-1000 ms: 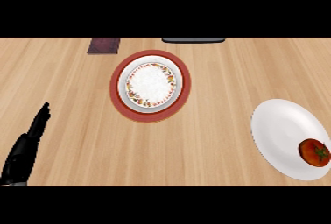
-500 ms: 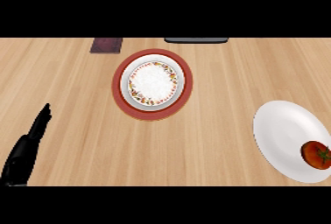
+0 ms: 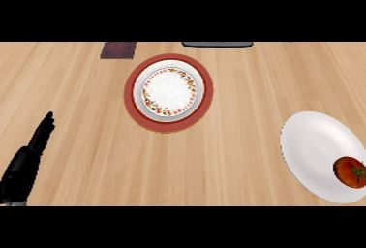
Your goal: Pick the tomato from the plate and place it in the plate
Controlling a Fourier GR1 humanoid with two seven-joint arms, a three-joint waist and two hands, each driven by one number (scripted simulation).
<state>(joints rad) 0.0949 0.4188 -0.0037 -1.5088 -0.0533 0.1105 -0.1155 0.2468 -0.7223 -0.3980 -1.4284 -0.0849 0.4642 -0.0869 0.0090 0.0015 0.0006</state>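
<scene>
Nearest the lower edge, at the left, the left hand shows over the wooden counter, black, with its fingers straight and together, pointing up and slightly right; it holds nothing and touches no dish. The right hand does not show in the head view. At the lower right, a plain white plate lies flat on the counter, partly cut by the right edge of the view. The tomato sits in this plate, on its right-hand lower part, red with a small green stem patch on its right side, also clipped by the edge. The rest of the white plate is bare. The hand and this plate are well apart, on opposite sides of the view. Farther back, near centre, a dark red plate lies on the counter, and a smaller patterned plate rests inside it: white middle, a ring of small red and yellow marks, a pale rim. Farthest, at the counter's top edge, a dark maroon square object lies at the left and a black flat object just right of it; both are cut off by the band.
</scene>
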